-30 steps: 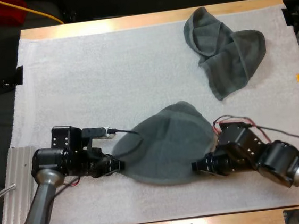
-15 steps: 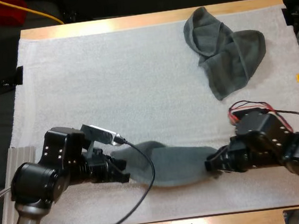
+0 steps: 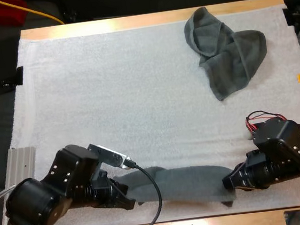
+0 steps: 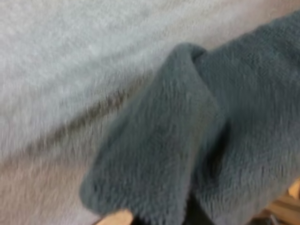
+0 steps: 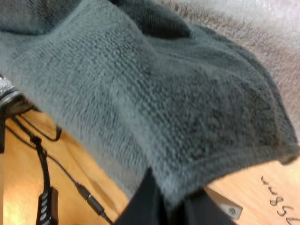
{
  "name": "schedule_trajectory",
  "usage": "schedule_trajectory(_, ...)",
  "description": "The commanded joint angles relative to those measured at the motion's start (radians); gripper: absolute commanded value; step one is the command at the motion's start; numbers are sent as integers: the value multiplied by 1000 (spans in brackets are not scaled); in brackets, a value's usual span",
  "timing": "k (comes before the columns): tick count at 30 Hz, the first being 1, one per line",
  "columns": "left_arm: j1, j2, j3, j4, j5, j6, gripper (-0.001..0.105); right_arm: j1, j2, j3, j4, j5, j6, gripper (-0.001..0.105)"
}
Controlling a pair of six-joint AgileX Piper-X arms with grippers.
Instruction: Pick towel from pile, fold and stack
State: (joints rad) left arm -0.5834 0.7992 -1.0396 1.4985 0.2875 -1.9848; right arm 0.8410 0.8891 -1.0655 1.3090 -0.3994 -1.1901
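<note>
Both claws have drawn back toward 6 o'clock over the last second, and the load has changed shape with them.

- Left claw: at 7 o'clock over the mat, closer to the near edge than before. It is closed on the left end of the held towel; its wrist view has a bunched corner of that cloth right at the camera.
- Right claw: at 5 o'clock, also pulled back. It is closed on the right end, with cloth draped over a dark finger.
- Held towel: formerly a broad rounded spread at mid-mat, now a narrow band strung between the claws at 6 o'clock, along the mat's near edge.
- Crumpled towel: at 1 o'clock, unmoved, well apart from both claws.
- Bench: wood shows beyond the mat at 12 o'clock.

Judgement: the pick is done and the cloth is being lifted between the claws. No clean fold is set down yet, and no stack has been started.
</note>
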Motion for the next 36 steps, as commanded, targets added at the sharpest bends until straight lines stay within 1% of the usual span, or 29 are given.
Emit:
schedule_trajectory(1, -7, 9, -6, 9, -44, -16, 0, 3, -6, 10, 6, 4, -11, 1)
schedule_trajectory(5, -7, 54, -6, 8, -103, -14, 0, 3, 1, 56, -13, 42, -11, 1)
schedule_trajectory(9, -7, 120, -6, -20, -136, 13, 0, 2, 13, 130, -108, 51, -1, 1)
schedule_trajectory(12, -7, 180, -6, -58, -139, 44, 0, 0, 34, 166, -168, 98, 19, 1)
schedule_trajectory(16, -7, 264, -6, -114, -141, 66, 0, 0, 89, 177, -221, 164, 27, 1)
schedule_trajectory(20, 2, 341, -6, -161, -141, 86, 0, -7, 163, 177, -280, 188, 30, 1)
schedule_trajectory(23, 33, 400, -6, -185, -141, 108, 0, -47, 214, 177, -323, 185, 48, 1)
schedule_trajectory(25, 70, 433, -6, -207, -122, 125, 0, -91, 248, 177, -357, 163, 53, 1)
schedule_trajectory(26, 85, 447, -6, -223, -101, 135, 0, -111, 261, 177, -377, 140, 57, 1)
schedule_trajectory(28, 123, 482, -6, -265, -15, 147, 0, -165, 299, 177, -423, 82, 74, 1)
schedule_trajectory(30, 161, 522, -6, -310, 93, 150, 0, -212, 336, 177, -458, 33, 96, 1)
schedule_trajectory(31, 174, 541, -6, -326, 124, 150, 0, -229, 351, 177, -474, 12, 108, 1)
schedule_trajectory(33, 205, 585, -6, -348, 155, 150, 0, -269, 385, 177, -511, -29, 120, 1)
schedule_trajectory(36, 249, 642, -6, -363, 158, 150, 0, -314, 429, 177, -558, -75, 145, 1)
